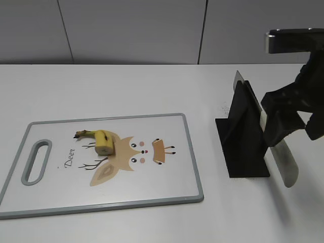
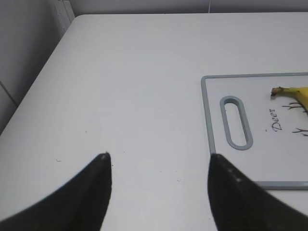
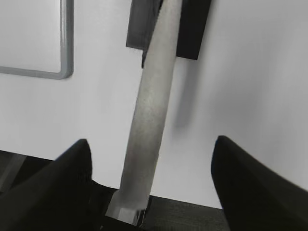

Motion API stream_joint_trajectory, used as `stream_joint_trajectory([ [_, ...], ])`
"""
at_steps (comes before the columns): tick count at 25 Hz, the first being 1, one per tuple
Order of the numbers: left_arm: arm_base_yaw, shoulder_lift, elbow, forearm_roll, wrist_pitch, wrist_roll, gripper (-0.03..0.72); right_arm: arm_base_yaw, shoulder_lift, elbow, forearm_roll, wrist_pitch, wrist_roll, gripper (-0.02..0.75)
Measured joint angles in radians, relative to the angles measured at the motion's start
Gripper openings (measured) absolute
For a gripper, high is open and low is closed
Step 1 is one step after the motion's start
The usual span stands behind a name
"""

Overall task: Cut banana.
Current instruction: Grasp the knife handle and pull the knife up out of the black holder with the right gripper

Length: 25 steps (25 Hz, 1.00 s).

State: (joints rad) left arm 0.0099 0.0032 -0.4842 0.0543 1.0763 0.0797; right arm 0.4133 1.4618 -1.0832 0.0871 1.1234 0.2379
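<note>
Exterior view: our right gripper [image 1: 283, 119] closes in on the knife [image 1: 281, 159] at three o'clock, while the soft, slippery banana [image 1: 104, 143] needs steadying by its stem.

Banana [image 1: 103, 143]: short yellow stub, dark stem tip pointing left, lying flat on cutting board [image 1: 50, 202] (deer print), well left of right gripper [image 1: 283, 121].

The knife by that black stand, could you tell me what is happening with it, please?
The right gripper is closing on the knife at the black stand, its blade angled down over the table. The banana piece lies uncut on the cutting board. The left gripper hangs open above bare table, left of the board, holding nothing.
</note>
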Motion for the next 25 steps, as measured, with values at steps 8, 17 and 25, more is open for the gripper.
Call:
stream_joint_trajectory([
  [8,0.0,0.0,0.0,0.0,0.0,-0.003,0.591,0.0,0.098,0.0,0.0,-0.03,0.026,0.583],
  [17,0.0,0.0,0.0,0.0,0.0,-0.004,0.59,0.0,0.168,0.0,0.004,-0.039,0.068,0.507],
  [25,0.0,0.0,0.0,0.0,0.0,-0.004,0.59,0.0,0.174,0.0,0.011,-0.033,0.088,0.392],
])
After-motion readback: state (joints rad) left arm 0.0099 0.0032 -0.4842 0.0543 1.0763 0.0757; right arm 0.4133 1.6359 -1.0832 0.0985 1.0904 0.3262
